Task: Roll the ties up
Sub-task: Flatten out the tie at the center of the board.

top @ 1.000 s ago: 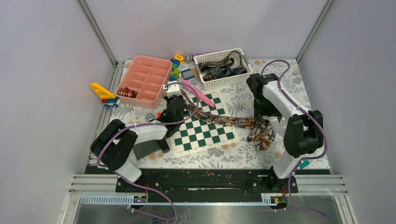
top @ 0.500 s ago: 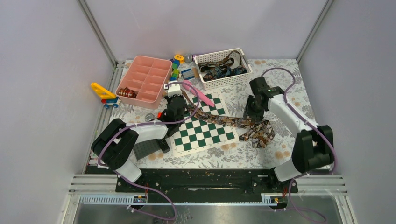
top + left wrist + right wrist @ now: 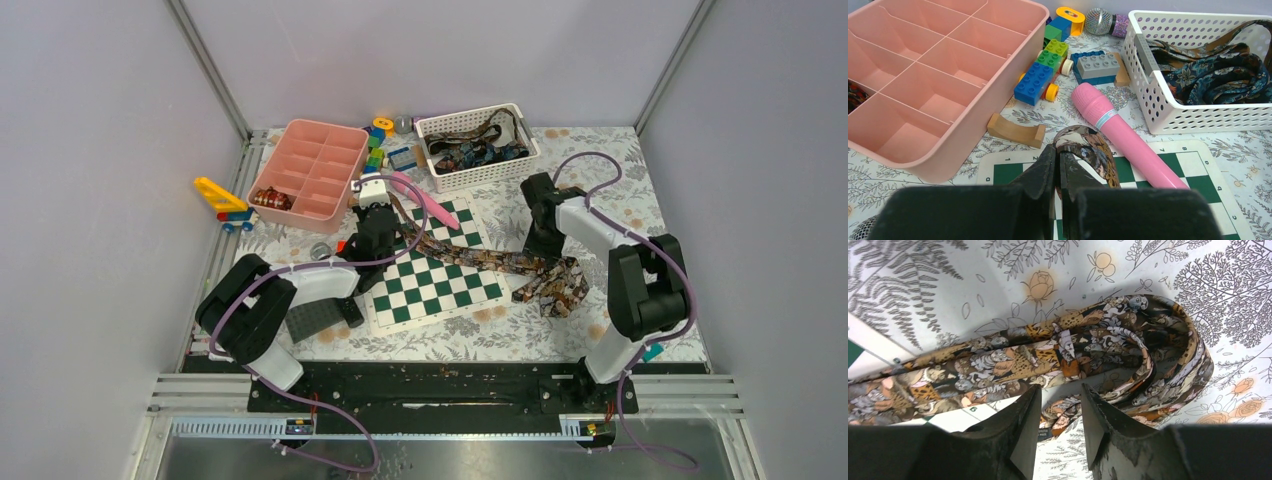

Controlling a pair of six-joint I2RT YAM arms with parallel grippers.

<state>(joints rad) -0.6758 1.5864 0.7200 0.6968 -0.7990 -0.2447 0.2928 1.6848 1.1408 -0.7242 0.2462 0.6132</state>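
Observation:
A long brown animal-print tie (image 3: 480, 258) lies across the chessboard (image 3: 430, 285), and its wide end is folded in loops (image 3: 555, 285) on the floral cloth. My left gripper (image 3: 388, 215) (image 3: 1058, 155) is shut on the tie's narrow end (image 3: 1093, 152), which curls up over the fingers. My right gripper (image 3: 538, 250) (image 3: 1060, 392) hovers over the folded end (image 3: 1048, 357). Its jaws stand apart, with fabric showing beyond the gap. More ties (image 3: 1218, 75) lie in the white basket (image 3: 480, 175). A small patterned coil (image 3: 270, 200) sits in the pink tray (image 3: 310, 170).
A pink toy microphone (image 3: 420, 198) (image 3: 1118, 130) lies beside the held end. Toy blocks (image 3: 378, 140) and a wooden arch (image 3: 1015, 131) sit between tray and basket. A yellow toy (image 3: 218, 195) lies at the left edge. A grey pad (image 3: 310, 318) is by the left arm.
The right gripper's jaws have narrowed and the right arm has drawn in over the tie's folded end, which slid slightly left. The left gripper has not moved.

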